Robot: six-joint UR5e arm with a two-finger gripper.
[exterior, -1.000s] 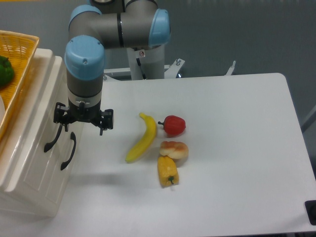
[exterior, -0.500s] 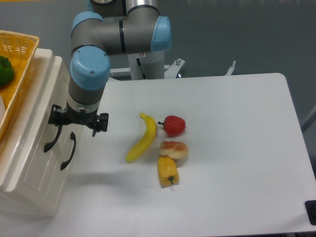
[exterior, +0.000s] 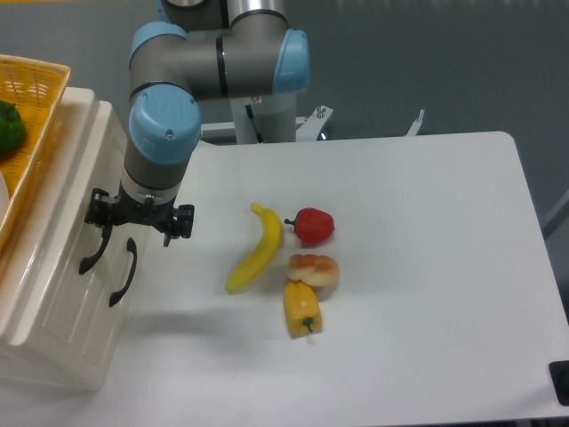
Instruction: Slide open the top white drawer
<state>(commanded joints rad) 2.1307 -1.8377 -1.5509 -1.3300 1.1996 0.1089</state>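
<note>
The top white drawer [exterior: 71,218] is the upper panel of the cream cabinet at the left, and it sits flush with the front. Its curved black handle [exterior: 92,253] lies left of the lower drawer's handle [exterior: 123,274]. My gripper [exterior: 135,229] hangs just over the upper ends of both handles, pointing down at the cabinet front. Its dark fingers [exterior: 95,213] look spread apart, with nothing clearly held between them. The wrist hides where the fingertips meet the handles.
A yellow woven basket [exterior: 40,98] with a green vegetable [exterior: 9,127] sits on top of the cabinet. On the white table lie a banana [exterior: 258,249], a red pepper [exterior: 313,226], a bread roll [exterior: 314,269] and a yellow pepper [exterior: 301,308].
The gripper has moved left and slightly down, closer to the drawer handles. Most of that happened before the last half second. The drawers and the food have not moved.
</note>
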